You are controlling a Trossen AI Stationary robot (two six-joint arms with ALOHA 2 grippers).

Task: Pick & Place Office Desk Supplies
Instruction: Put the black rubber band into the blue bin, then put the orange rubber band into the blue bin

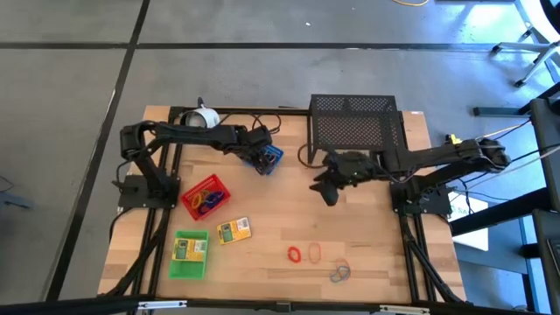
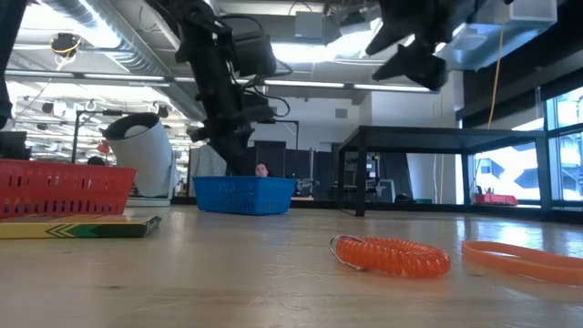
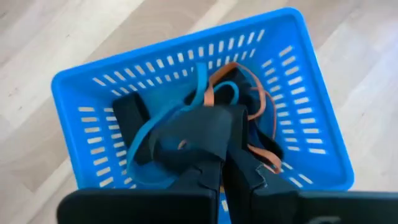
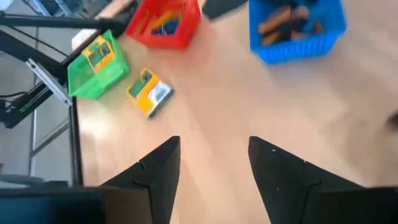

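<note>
Left gripper point(image 3: 227, 134) clamped shut inside the blue tray point(image 3: 87, 115).
Only its wrist view shows loops point(image 3: 239, 93) beneath; right gripper point(image 4: 214, 165) hovers, fingers spread, empty.

table point(image 1: 280, 232): pale wood — smooth, slight sheen
blue tray point(image 3: 298, 93): slotted plastic, slight gloss
orange coil point(image 2: 392, 256): ribbed plastic — glossy
rack point(image 1: 354, 127): black wire mesh, metal

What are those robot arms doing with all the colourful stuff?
They are tidying desk supplies into little trays. The left pincer is shut and reaches down into the blue tray, where some loops already lie. The right pincer is open and empty, up above the table. A few loops still wait on the wood, away from the red tray and green tray.
</note>
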